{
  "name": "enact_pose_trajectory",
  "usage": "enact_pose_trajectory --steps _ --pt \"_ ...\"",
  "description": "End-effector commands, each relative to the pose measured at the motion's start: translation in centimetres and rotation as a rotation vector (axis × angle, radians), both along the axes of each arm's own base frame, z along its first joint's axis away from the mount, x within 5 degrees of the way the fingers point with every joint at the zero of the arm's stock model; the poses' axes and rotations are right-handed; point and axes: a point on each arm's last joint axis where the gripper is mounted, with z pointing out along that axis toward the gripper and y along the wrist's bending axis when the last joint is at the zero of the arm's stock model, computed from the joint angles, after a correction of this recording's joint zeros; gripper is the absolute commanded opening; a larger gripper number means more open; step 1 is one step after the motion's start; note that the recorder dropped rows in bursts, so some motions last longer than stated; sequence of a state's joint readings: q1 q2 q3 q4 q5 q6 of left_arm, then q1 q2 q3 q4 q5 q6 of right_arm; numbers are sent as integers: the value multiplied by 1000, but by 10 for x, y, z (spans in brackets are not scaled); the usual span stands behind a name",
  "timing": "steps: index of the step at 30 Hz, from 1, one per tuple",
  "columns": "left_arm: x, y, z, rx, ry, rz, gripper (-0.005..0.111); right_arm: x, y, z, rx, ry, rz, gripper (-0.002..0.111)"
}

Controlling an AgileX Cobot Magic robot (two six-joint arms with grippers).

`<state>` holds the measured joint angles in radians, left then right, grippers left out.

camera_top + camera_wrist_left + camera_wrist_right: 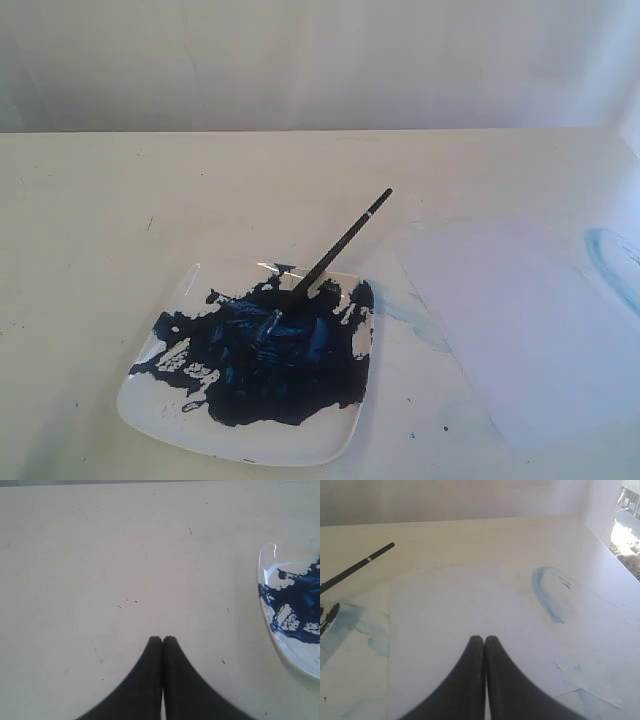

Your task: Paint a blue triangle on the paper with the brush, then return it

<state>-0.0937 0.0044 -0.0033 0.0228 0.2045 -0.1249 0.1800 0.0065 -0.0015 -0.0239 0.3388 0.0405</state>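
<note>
Exterior: the brush (340, 243) lay with its tip in the plate's (160, 415) blue paint, beside the blank paper (520, 330). It looked light, stiff and thin, probably best pinched on its clean upper shaft.

Left wrist: the left fingers (150, 675) were pressed together, empty, over the surface (100, 555).

Right wrist: the right fingers (470, 675) were closed, empty, over the paper.

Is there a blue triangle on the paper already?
No, the paper is bare, and the brush rests with its tip on the paint-covered plate.
</note>
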Motion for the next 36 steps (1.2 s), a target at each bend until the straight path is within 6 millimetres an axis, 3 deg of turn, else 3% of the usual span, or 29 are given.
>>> enact_pose_trajectory --steps 1,19,30,36 --pt "0 -1 -1 -14 -3 -5 0 0 0 0 1 -8 2 0" --pt "0 -1 -1 -14 -3 -7 0 1 0 6 -16 -79 4 0" --pt "0 -1 -1 -14 -3 -7 0 -7 1 62 104 -696 22 0" --pt "0 -1 -1 -14 -3 -7 0 -14 0 75 218 -841 42 0"
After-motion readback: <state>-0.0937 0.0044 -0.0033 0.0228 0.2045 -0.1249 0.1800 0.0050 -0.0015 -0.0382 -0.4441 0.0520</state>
